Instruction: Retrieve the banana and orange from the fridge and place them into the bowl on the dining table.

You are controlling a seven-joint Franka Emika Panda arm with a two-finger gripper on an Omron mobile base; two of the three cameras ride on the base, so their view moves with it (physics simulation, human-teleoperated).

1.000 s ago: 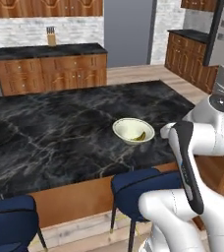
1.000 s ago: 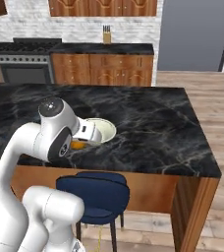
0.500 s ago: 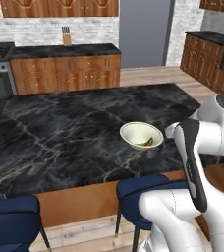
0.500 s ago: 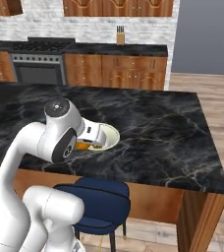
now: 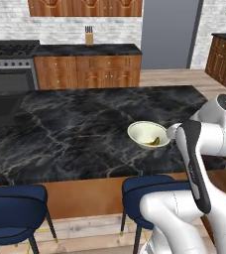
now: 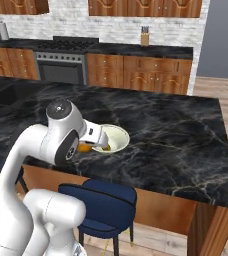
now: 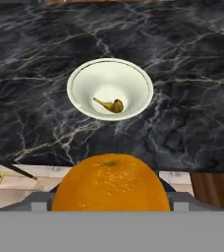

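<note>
Kitchen room: white brick back wall, wooden cabinets [image 5: 85, 72] along it under a black worktop, steel range [image 5: 8, 67] at left of them, knife block [image 5: 88, 35] on top, tall grey panel at the right, wood floor. Front and centre, the dining table [image 5: 75, 129], a big black marble counter veined white and gold, wooden sides, blue stools [image 5: 16, 213] tucked under its near edge. White arm bends in over that near edge. The bowl [image 7: 110, 88], cream, sits upright on the counter, close to the near edge. The banana [image 7: 111, 105] lies inside the bowl at the bottom, small and dark yellow. The orange [image 7: 109, 183] is clenched in the claw [image 7: 109, 206], its fingers flanking the fruit, held just short of the bowl, over the counter edge; right base view shows it orange beside the bowl rim.
</note>
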